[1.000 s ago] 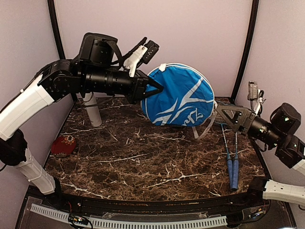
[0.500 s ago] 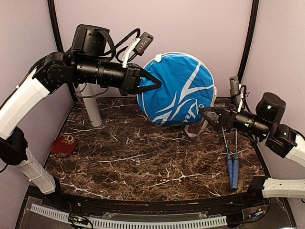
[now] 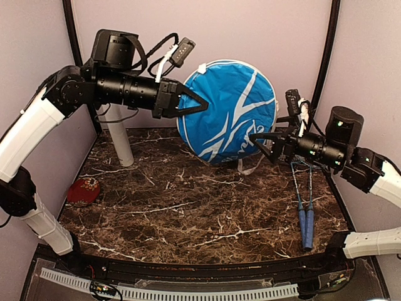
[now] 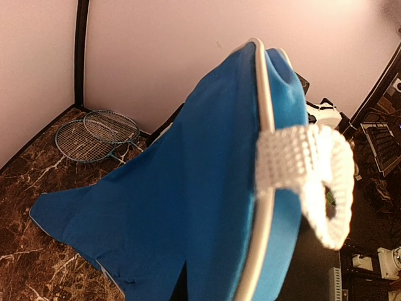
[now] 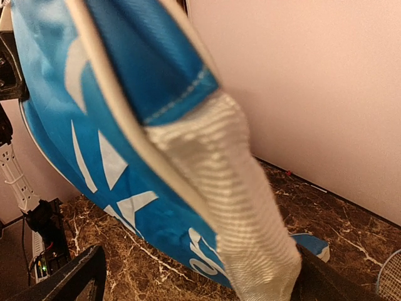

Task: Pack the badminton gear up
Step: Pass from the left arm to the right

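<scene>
The big blue racket cover point(image 3: 229, 113) with white lettering hangs upright above the back of the table. My left gripper point(image 3: 195, 105) is shut on its left edge; in the left wrist view the cover point(image 4: 156, 207) hides the jaws. My right gripper point(image 3: 260, 145) is open at the cover's lower right edge, its fingers point(image 5: 81, 276) wide apart on either side of the white strap point(image 5: 244, 207). Two rackets point(image 3: 304, 194) with blue handles lie at the right; their heads show in the left wrist view point(image 4: 94, 132). The long white tube point(image 3: 119, 141) stands at the back left. No shuttlecocks show.
A small red oval patterned object point(image 3: 83, 190) lies near the left edge of the marble table point(image 3: 188, 213). Pale walls and black corner posts point(image 3: 322, 63) close in the back and sides.
My left gripper has lifted the cover higher and a little to the left. My right gripper has moved left from beside the rackets to the cover's right edge.
</scene>
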You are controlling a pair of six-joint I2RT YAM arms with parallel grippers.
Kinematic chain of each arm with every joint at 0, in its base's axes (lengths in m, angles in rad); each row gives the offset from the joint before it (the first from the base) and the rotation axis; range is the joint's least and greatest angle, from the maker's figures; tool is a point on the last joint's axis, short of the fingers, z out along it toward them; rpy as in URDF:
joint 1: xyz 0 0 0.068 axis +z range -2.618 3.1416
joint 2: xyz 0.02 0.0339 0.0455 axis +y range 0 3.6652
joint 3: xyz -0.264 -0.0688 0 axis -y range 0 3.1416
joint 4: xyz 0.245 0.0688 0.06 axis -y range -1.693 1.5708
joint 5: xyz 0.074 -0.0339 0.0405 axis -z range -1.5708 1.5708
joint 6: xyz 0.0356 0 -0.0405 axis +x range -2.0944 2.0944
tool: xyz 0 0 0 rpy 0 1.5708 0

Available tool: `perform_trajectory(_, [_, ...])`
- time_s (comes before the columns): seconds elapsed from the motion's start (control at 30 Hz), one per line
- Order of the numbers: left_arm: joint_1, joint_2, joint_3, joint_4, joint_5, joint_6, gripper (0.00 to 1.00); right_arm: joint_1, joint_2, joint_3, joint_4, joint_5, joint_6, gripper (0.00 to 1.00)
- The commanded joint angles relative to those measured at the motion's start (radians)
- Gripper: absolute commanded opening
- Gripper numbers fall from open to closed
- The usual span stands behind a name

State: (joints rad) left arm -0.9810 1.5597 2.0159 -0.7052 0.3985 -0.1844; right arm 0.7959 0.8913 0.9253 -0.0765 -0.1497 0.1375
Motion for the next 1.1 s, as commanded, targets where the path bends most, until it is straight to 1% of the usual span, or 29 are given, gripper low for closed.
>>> perform_trajectory(0.0, [0.020, -0.036, 0.052, 0.003, 0.066, -0.026, 0.00, -0.023, -0.012, 0.017, 0.031, 0.035, -0.032, 1.00])
perform_trajectory(0.1, [0.030, -0.038, 0.053, 0.001, 0.081, -0.027, 0.00, -0.044, -0.003, 0.017, 0.036, 0.007, -0.025, 1.00])
perform_trajectory(0.27, [0.036, -0.036, 0.075, -0.023, 0.096, -0.022, 0.00, -0.118, 0.024, 0.022, 0.040, -0.059, -0.010, 1.00])
perform_trajectory(0.33, [0.038, -0.036, 0.084, -0.037, 0.100, -0.019, 0.00, -0.148, 0.030, 0.024, 0.061, -0.116, -0.005, 1.00])
perform_trajectory(0.4, [0.040, -0.038, 0.088, -0.040, 0.113, -0.017, 0.00, -0.167, 0.052, 0.042, 0.072, -0.211, -0.006, 0.99])
perform_trajectory(0.47, [0.043, -0.038, 0.090, -0.042, 0.126, -0.016, 0.00, -0.170, 0.089, 0.083, 0.055, -0.304, -0.015, 0.95])
perform_trajectory(0.57, [0.046, -0.037, 0.095, -0.044, 0.139, -0.016, 0.00, -0.171, 0.147, 0.153, 0.022, -0.433, -0.012, 0.82])
perform_trajectory(0.63, [0.048, -0.035, 0.097, -0.045, 0.138, -0.012, 0.00, -0.171, 0.177, 0.189, 0.016, -0.502, 0.005, 0.69])
perform_trajectory(0.67, [0.050, -0.036, 0.097, -0.047, 0.133, -0.007, 0.00, -0.172, 0.185, 0.202, 0.016, -0.526, 0.016, 0.60])
perform_trajectory(0.7, [0.050, -0.038, 0.097, -0.048, 0.120, 0.000, 0.00, -0.171, 0.190, 0.211, 0.016, -0.540, 0.028, 0.47])
perform_trajectory(0.73, [0.051, -0.042, 0.094, -0.047, 0.104, 0.010, 0.00, -0.171, 0.191, 0.218, 0.017, -0.548, 0.041, 0.36])
perform_trajectory(0.8, [0.051, -0.059, 0.085, -0.037, 0.060, 0.033, 0.00, -0.172, 0.181, 0.220, 0.032, -0.563, 0.076, 0.16])
perform_trajectory(0.83, [0.051, -0.070, 0.073, -0.020, 0.032, 0.047, 0.05, -0.172, 0.175, 0.221, 0.043, -0.569, 0.103, 0.08])
perform_trajectory(0.87, [0.051, -0.090, 0.051, 0.004, 0.001, 0.057, 0.18, -0.172, 0.166, 0.221, 0.054, -0.570, 0.133, 0.01])
perform_trajectory(0.9, [0.051, -0.112, 0.028, 0.030, -0.023, 0.066, 0.39, -0.171, 0.159, 0.237, 0.063, -0.564, 0.167, 0.00])
perform_trajectory(0.93, [0.053, -0.131, 0.002, 0.058, -0.058, 0.078, 0.53, -0.172, 0.153, 0.261, 0.069, -0.559, 0.203, 0.00])
perform_trajectory(0.97, [0.052, -0.151, -0.019, 0.079, -0.092, 0.084, 0.65, -0.172, 0.149, 0.277, 0.075, -0.551, 0.237, 0.00])
perform_trajectory(1.0, [0.053, -0.165, -0.033, 0.092, -0.127, 0.088, 0.72, -0.171, 0.145, 0.293, 0.077, -0.535, 0.280, 0.00])
perform_trajectory(1.07, [0.053, -0.190, -0.064, 0.112, -0.184, 0.098, 0.80, -0.171, 0.135, 0.312, 0.097, -0.502, 0.384, 0.00])
